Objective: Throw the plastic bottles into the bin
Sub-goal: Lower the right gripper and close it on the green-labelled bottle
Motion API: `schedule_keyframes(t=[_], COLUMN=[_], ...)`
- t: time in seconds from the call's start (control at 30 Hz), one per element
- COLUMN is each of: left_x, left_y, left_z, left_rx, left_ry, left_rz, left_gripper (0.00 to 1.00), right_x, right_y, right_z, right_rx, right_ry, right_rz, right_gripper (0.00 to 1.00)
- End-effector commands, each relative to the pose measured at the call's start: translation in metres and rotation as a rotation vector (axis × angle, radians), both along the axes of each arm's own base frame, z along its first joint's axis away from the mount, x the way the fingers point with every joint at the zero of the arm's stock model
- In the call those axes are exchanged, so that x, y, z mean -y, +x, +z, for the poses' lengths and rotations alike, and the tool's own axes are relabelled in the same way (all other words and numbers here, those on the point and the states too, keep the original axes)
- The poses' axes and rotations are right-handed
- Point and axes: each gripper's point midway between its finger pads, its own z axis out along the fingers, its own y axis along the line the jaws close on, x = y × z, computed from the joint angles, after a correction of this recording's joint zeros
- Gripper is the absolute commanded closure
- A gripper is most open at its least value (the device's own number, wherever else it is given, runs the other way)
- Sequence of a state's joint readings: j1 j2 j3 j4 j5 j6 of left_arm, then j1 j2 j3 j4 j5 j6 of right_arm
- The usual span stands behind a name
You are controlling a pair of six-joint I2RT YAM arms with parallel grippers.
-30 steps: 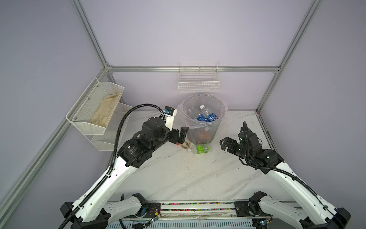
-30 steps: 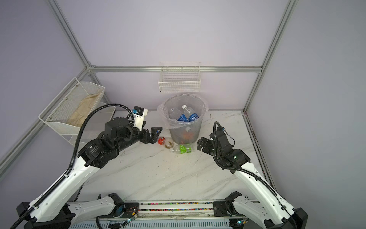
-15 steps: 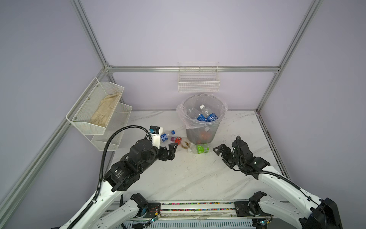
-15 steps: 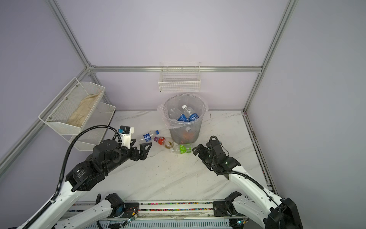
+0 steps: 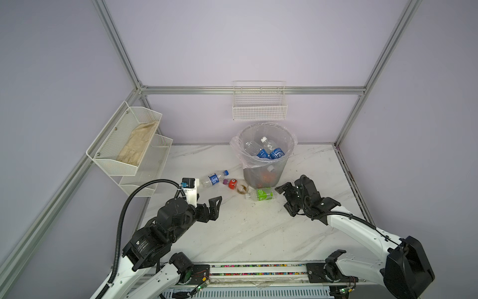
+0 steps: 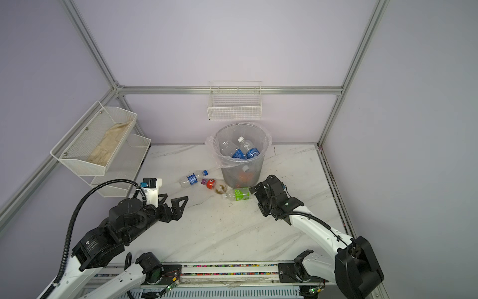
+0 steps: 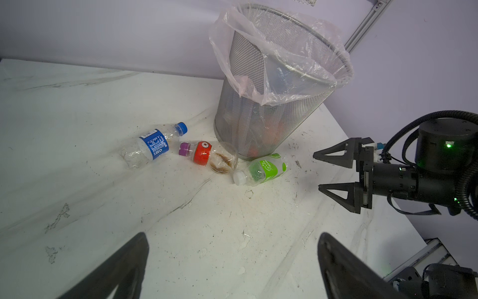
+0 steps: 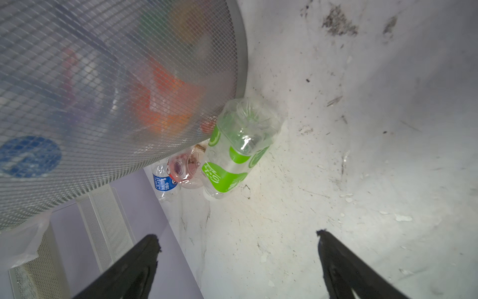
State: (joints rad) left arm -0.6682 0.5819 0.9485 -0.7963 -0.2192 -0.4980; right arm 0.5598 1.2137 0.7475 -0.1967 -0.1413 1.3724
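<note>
Both top views: bin (image 5: 263, 173) at frame centre, by back wall, with blue-labelled bottles (image 5: 274, 153) visible inside it. These views alone look into it.

Three bottles lie on table (image 5: 258, 233) before bin: blue-label bottle (image 5: 213, 178) leftmost, red-label bottle (image 5: 234, 183) in middle, green-label bottle (image 5: 261, 194) rightmost.

Left gripper (image 6: 172, 200) at lower left, jaws spread wide, empty, apart from row.

Right gripper (image 7: 317, 170) also spread wide, empty, near green-label bottle.

Only right wrist view shows green-label bottle's base right against bin's foot.

Left wrist view and both top views show brown residue and purple cap on red-label bottle.
</note>
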Motion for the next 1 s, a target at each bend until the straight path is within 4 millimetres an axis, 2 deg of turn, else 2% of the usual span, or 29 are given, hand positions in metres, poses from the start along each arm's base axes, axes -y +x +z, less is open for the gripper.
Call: schedule_keyframes(t=[0.0,0.2,0.5,0.97], left_x=[-0.005,-0.009,-0.016,-0.023], left_y=[0.001,-0.002,-0.005,-0.009], left_z=[-0.013,-0.011,-0.013,-0.015], left_rx=[-0.022,-0.016,-0.013,-0.010], left_ry=[0.010,0.014,0.022,0.026], left_rz=[0.030,0.039,0.058,0.074], left_gripper=[0.00,0.00,0.00,0.00], right_x=[-0.012,-0.026,-0.041,-0.042], right_y=[0.013,0.031,0.037,0.039], right_z=[0.012,0.011,-0.020,-0.062], right_rx=[-0.015,-0.040,-0.175,-0.270], right_ry=[0.062,0.064,-0.008,-0.055], right_rz=[-0.080,-0.107,-0.144,-0.209], right_gripper=[0.02,0.03,0.03,0.03])
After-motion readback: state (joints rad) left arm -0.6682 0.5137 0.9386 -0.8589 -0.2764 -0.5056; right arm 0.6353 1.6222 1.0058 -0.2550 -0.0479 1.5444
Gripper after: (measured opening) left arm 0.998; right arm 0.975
